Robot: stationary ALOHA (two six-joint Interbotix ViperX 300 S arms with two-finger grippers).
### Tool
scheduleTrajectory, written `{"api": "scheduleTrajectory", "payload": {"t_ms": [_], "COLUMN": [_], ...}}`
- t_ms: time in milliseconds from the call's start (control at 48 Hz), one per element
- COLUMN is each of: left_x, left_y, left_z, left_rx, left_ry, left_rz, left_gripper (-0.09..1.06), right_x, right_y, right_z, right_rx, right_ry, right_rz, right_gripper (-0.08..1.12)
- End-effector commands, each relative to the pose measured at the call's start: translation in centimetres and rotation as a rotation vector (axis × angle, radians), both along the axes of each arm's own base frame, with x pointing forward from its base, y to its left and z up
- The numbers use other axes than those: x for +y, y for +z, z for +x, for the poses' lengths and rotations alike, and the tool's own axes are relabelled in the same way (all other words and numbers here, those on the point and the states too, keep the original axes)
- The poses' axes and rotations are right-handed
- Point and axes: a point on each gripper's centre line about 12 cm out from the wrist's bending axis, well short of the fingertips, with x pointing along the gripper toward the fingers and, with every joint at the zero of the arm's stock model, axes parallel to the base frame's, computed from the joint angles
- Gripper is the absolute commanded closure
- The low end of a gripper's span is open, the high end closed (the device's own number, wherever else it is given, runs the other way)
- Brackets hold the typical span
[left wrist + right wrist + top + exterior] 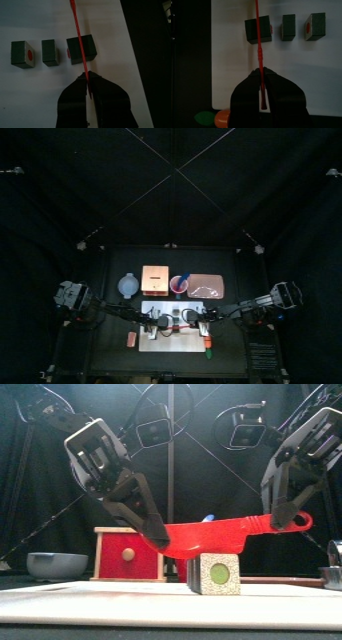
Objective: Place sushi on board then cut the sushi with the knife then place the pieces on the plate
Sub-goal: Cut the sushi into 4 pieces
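A red toy knife (pixel 221 536) hangs level over the white cutting board (pixel 107 604), held at both ends. My left gripper (pixel 158 536) is shut on one end and my right gripper (pixel 285 519) on the other, by the ring. The blade rests along the top of a dark green sushi block (pixel 214 574). In the left wrist view the thin red knife (pixel 79 40) crosses the largest block (pixel 81 50), and two smaller cut pieces (pixel 51 52) (pixel 23 54) stand apart beside it. The right wrist view shows the same three blocks (pixel 258 28).
Behind the board stand the wooden box with its red drawer front (pixel 128 554), the blue-grey bowl (pixel 56 564) at the left, the red cup (pixel 179 283) and the pink tray (pixel 206 285). An orange and a green toy (pixel 218 118) lie off the board's edge.
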Motion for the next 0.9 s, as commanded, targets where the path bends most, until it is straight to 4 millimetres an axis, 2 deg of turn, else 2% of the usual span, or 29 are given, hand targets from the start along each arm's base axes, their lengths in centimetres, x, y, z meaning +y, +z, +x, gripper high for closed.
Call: {"api": "scheduleTrajectory", "payload": {"t_ms": [21,229,542,750,896], "left_x": [-0.8,-0.8,-0.8,-2.0,-2.4], "left_y": [0.2,-1.0,-2.4,-1.7,-1.3], "left_z": [0.0,-0.1,-0.2,-0.4,-0.5], "left_rx": [-0.005,0.026,0.075,0.061,0.051], "left_ry": [-0.020,-0.015,0.020,-0.005,-0.018], "left_rz": [0.000,0.001,-0.025,-0.033,-0.033], "left_gripper": [0.56,0.56,0.56,0.56,0.56], "right_x": [0.0,0.3,2.3,3.8,3.9], "right_y": [0.1,-1.3,-3.7,-3.0,-2.6], "right_z": [0.0,0.2,0.6,0.8,0.9], "right_rx": [0.002,0.046,0.127,0.110,0.098], "right_ry": [0.000,-0.005,0.017,0.032,0.033], "right_rz": [0.002,0.009,0.030,0.063,0.067], "right_gripper": [0.66,0.66,0.66,0.66,0.66]}}
